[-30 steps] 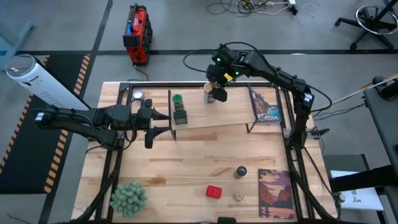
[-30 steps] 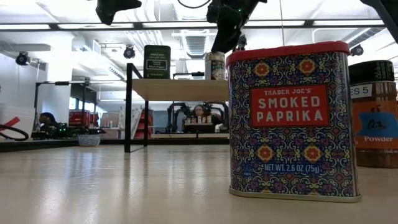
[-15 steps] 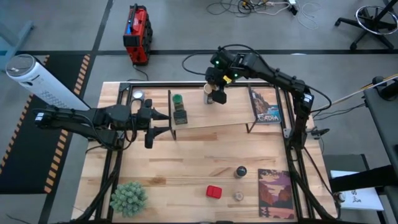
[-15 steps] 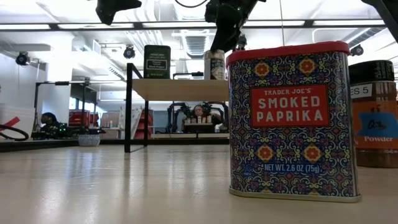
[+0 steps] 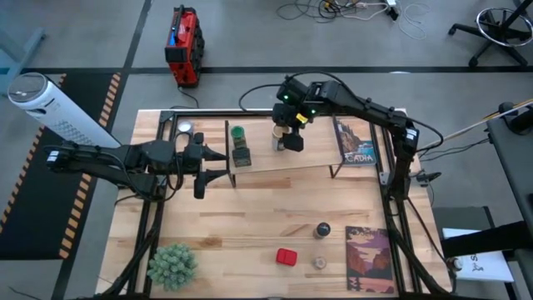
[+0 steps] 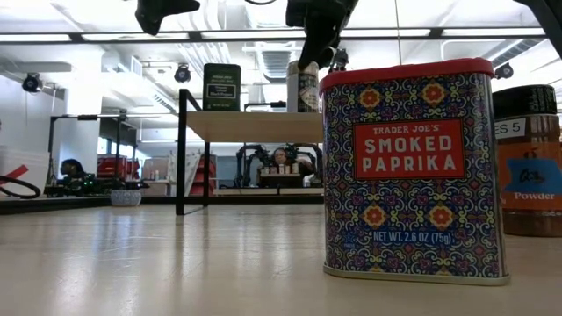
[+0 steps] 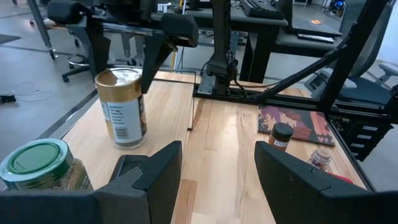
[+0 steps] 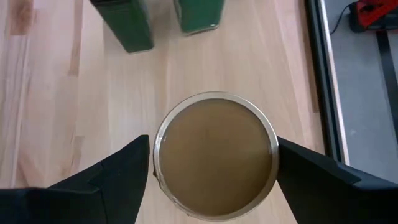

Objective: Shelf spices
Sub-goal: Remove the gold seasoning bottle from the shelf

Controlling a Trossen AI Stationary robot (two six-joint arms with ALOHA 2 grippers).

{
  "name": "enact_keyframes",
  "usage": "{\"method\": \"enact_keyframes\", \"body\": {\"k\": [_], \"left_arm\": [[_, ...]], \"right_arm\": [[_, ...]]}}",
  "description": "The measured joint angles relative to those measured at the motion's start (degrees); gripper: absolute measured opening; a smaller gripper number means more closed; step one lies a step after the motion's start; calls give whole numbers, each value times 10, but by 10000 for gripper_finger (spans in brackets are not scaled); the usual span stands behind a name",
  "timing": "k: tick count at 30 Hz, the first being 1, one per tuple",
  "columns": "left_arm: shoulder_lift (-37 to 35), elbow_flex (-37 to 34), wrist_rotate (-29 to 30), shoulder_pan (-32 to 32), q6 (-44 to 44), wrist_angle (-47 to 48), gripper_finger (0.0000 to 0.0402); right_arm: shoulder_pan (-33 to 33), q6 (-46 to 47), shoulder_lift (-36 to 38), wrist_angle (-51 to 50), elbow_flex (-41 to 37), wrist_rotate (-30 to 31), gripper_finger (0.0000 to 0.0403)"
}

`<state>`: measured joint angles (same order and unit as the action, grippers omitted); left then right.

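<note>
Your right gripper (image 5: pixel 284 133) hangs over the shelf (image 5: pixel 316 158), fingers spread to either side of the tan can (image 8: pixel 215 154), which stands upright on the board. Your left gripper (image 5: pixel 218 164) waits beside the green-lidded jar (image 5: pixel 238 133), jaws partly apart, gripping nothing.

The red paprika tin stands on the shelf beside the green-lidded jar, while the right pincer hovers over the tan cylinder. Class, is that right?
Not quite. The high view shows the red paprika tin on the tabletop, not on the shelf. The rest holds: the right pincer hovers over the tan cylinder.
</note>
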<state>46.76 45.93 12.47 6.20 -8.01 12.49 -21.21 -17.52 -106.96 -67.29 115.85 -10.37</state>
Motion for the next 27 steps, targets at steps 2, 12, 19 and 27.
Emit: {"method": "enact_keyframes", "body": {"k": [2, 12, 19, 27], "left_arm": [[0, 0, 0, 0, 0, 0, 192], [0, 0, 0, 0, 0, 0, 192], [0, 0, 0, 0, 4, -9, 192], [0, 0, 0, 0, 4, -10, 192]], "right_arm": [[3, 5, 0, 0, 0, 3, 305], [18, 31, 0, 6, -5, 15, 313], [21, 55, 0, 2, -7, 29, 314], [25, 75, 0, 1, -18, 30, 314]]}}
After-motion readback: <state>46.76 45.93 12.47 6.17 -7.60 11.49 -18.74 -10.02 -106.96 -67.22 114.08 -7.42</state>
